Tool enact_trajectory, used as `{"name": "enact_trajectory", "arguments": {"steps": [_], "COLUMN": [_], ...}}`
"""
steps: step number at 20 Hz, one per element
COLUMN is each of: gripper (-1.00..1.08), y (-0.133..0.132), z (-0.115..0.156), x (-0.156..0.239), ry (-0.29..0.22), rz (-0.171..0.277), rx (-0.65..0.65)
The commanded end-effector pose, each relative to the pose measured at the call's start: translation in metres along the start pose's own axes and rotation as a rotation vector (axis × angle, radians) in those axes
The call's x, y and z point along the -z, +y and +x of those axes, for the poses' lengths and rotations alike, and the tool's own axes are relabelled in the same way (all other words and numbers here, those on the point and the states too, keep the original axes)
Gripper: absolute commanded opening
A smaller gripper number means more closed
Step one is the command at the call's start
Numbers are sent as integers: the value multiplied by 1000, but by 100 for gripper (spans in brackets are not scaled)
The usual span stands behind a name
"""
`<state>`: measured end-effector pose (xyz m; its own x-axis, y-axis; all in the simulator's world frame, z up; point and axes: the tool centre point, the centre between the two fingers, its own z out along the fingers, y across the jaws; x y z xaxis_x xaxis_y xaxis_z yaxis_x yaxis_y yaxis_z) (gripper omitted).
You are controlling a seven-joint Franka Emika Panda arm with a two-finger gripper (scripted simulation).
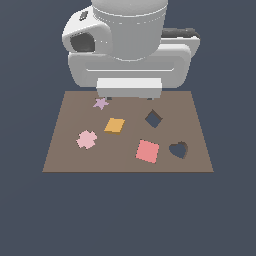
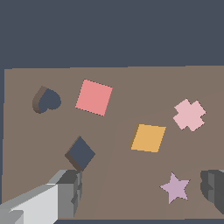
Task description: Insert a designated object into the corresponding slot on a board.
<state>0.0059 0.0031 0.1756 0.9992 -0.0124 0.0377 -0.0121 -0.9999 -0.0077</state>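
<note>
The small orange-yellow square tile [image 1: 114,125] lies flat on the brown board [image 1: 125,162], left of centre in the exterior view. The dark diamond-turned square slot [image 1: 153,118] is to its right, apart from it and empty. My gripper [image 1: 129,98] hangs above the board's far edge, mostly hidden under the white hand. In the wrist view the tile [image 2: 148,138] and the slot [image 2: 80,153] both show on the board [image 2: 127,83]. The gripper [image 2: 142,181] is open and empty, with one finger [image 2: 70,192] near the slot and the other [image 2: 214,186] beside a star piece.
A red-pink square [image 1: 147,151] [image 2: 93,97], a pale pink cross [image 1: 86,139] [image 2: 189,114] and a mauve star [image 1: 101,103] [image 2: 175,187] lie on the board. A heart-shaped hole [image 1: 178,149] [image 2: 46,99] is near the exterior view's right edge of the board.
</note>
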Motion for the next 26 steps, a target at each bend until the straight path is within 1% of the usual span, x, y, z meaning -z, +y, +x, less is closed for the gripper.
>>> {"name": "enact_trajectory", "arguments": {"steps": [1,8,14,20,26], "gripper": [100,100,100,100,100], "y": [0,1,3,7,12], "z": [0,-1,-2,-5,-7], "x": [0,-3,-9,-20,-35], "ry": [0,-1,-3,-6,-10], "rz": [0,1,2,4,7], "rx": [0,32,110,236,411]}}
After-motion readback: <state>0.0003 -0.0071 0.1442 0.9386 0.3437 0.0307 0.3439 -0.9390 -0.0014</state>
